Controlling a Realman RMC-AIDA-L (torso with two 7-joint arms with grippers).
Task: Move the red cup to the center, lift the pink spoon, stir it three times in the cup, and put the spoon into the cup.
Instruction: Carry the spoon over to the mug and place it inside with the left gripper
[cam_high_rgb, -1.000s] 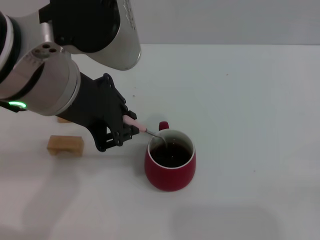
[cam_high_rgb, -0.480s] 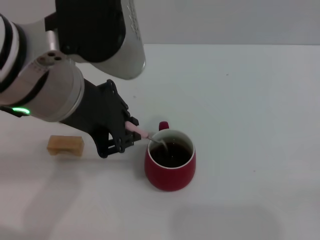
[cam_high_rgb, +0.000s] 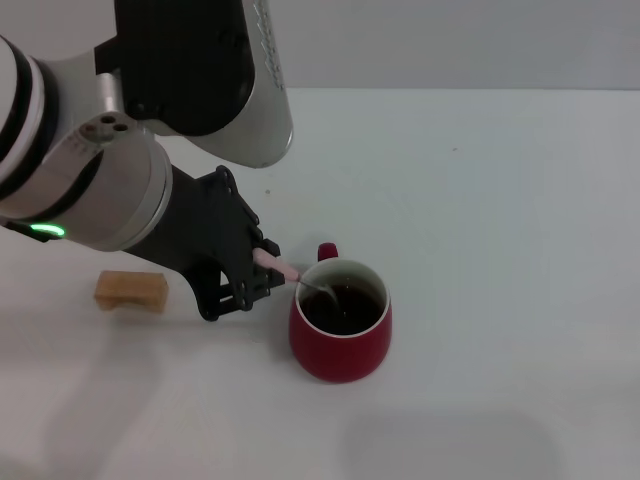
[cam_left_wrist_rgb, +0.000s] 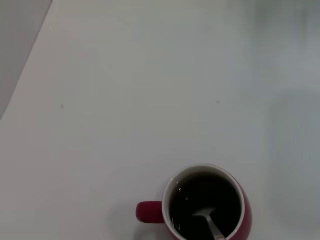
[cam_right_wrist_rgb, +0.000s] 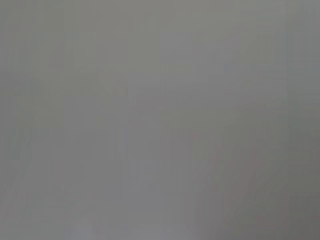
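The red cup (cam_high_rgb: 341, 322) stands upright on the white table, handle toward the far side, dark inside. My left gripper (cam_high_rgb: 255, 270) is just left of the cup and shut on the pink spoon (cam_high_rgb: 277, 265) by its handle. The spoon slants down to the right, and its grey neck and bowl (cam_high_rgb: 318, 287) dip inside the cup at the left of its rim. In the left wrist view the cup (cam_left_wrist_rgb: 205, 207) and the spoon's bowl (cam_left_wrist_rgb: 206, 216) inside it show. The right gripper is out of view.
A small tan wooden block (cam_high_rgb: 130, 290) lies on the table left of my left gripper. The white table (cam_high_rgb: 500, 200) stretches to the right and far side of the cup.
My left gripper has shifted slightly down and toward the cup with the spoon. The spoon's bowl has moved a little inside the cup. The cup has stayed in place.
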